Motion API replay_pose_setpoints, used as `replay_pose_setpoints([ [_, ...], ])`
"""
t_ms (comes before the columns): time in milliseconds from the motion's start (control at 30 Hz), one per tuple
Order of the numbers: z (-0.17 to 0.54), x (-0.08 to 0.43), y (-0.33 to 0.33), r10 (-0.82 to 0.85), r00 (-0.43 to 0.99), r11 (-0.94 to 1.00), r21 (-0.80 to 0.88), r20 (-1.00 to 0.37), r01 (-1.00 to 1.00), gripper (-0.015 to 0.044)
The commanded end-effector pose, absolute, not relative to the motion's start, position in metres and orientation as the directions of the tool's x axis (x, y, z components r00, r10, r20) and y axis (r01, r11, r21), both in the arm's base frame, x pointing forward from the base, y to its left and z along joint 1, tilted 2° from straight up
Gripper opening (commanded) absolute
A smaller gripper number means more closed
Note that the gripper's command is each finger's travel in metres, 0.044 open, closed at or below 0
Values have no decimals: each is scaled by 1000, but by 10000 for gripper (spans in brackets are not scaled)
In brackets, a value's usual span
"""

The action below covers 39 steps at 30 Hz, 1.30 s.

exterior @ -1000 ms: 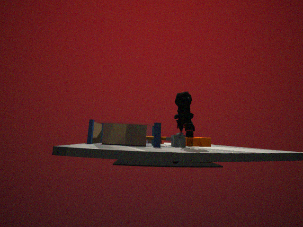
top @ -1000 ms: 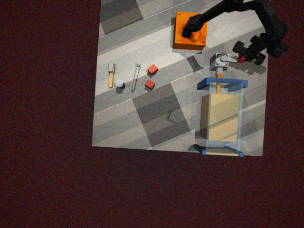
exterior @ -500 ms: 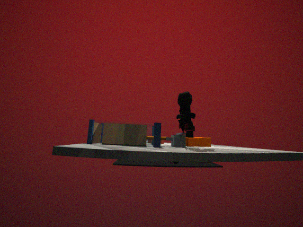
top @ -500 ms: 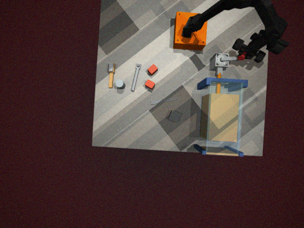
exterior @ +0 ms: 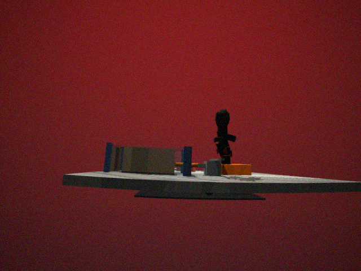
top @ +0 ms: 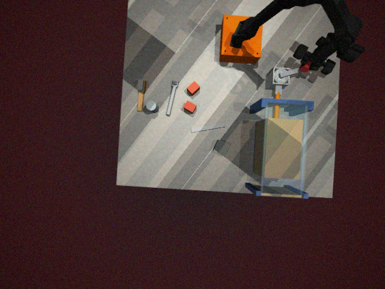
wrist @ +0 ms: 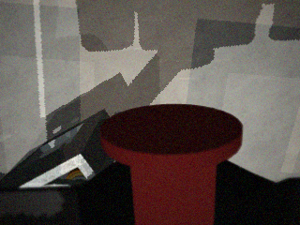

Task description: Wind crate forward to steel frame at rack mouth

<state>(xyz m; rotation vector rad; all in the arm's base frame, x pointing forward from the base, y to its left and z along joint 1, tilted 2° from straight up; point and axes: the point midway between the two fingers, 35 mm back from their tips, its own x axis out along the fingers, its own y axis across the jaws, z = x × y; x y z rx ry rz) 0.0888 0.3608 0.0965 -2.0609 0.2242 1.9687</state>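
The tan crate sits flat inside the clear-panelled cubby. A gap shows between its front and the blue frame at the mouth. An orange strap runs from the crate to the grey winch. The winch handle's grey arm lies across the winch top, pointing right in the top view. Its red knob stands at the outer end. My gripper is shut on the knob. The key and hole are hidden under the handle.
The orange block under the arm's base is behind the winch. Away to the left lie two red blocks, a wrench, a hammer, a grey cylinder, a thin bar and a small square piece.
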Motion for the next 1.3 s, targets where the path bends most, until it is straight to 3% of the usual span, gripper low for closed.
replay_pose_setpoints([
  [0, 93, 72, 351, 58, 26, -954, -63, -998, -292, 0],
  [1267, 90, 43, 311, 55, 24, -955, -60, -998, -292, 0],
])
